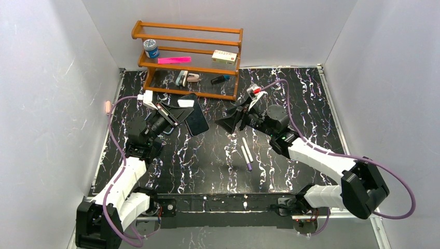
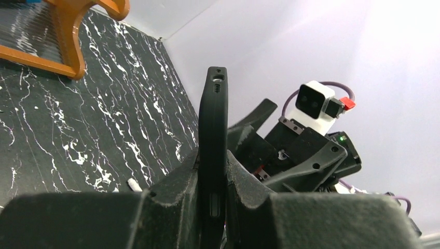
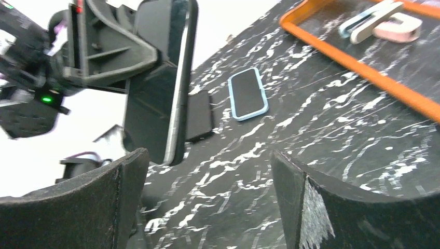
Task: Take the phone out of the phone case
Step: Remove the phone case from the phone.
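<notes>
We see the left claw [image 1: 176, 113] clenched tight on the phone case [image 2: 213, 129]. The phone [image 1: 196, 120] sits inside that case. In the left wrist view, the case stands on its thin edge between the 2 black fingers [image 2: 171, 202], and its top end sticks up past them. In the top view, the phone's dark screen shows just right of the left claw, in front of the wooden shelf [image 1: 192, 68]. In the right wrist view, the phone and case are up in the air, off the table [image 1: 290, 104].

The right claw [image 1: 234, 123] is spread wide, with nothing between its 2 fingers [image 3: 88, 207]. It points at the phone from the right and is near it, but it does not touch it.

2 pens [image 1: 246, 150] lie side by side on the table, near the middle and closer to the arms. In the right wrist view, another phone with a light blue rim [image 3: 248, 93] lies flat on the table, past the one being held. A small dark flat thing [image 3: 200, 116] lies next to it, and we cannot tell what it is.
</notes>
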Controlling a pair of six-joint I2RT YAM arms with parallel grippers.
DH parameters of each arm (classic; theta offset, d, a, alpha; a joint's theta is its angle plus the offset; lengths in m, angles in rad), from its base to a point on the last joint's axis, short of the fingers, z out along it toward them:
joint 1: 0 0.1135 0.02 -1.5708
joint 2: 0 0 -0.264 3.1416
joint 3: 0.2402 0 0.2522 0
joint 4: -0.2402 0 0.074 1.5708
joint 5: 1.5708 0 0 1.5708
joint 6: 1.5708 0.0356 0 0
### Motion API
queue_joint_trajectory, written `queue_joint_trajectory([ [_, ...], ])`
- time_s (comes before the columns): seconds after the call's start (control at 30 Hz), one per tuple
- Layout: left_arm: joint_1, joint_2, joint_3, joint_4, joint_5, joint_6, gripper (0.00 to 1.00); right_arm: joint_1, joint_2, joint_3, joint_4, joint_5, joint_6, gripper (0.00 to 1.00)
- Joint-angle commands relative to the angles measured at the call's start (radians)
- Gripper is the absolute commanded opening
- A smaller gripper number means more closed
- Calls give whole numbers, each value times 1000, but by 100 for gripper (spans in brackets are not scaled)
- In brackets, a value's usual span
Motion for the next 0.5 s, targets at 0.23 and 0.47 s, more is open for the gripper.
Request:
queue_joint_trajectory([
  [0.23, -2, -19, -16, 111, -76, -75, 0, 3, 49, 15, 175, -258, 495, 60],
  [0.47, -2, -21, -24, 124, -78, -103, 0, 3, 108, 29, 264, -323, 590, 52],
])
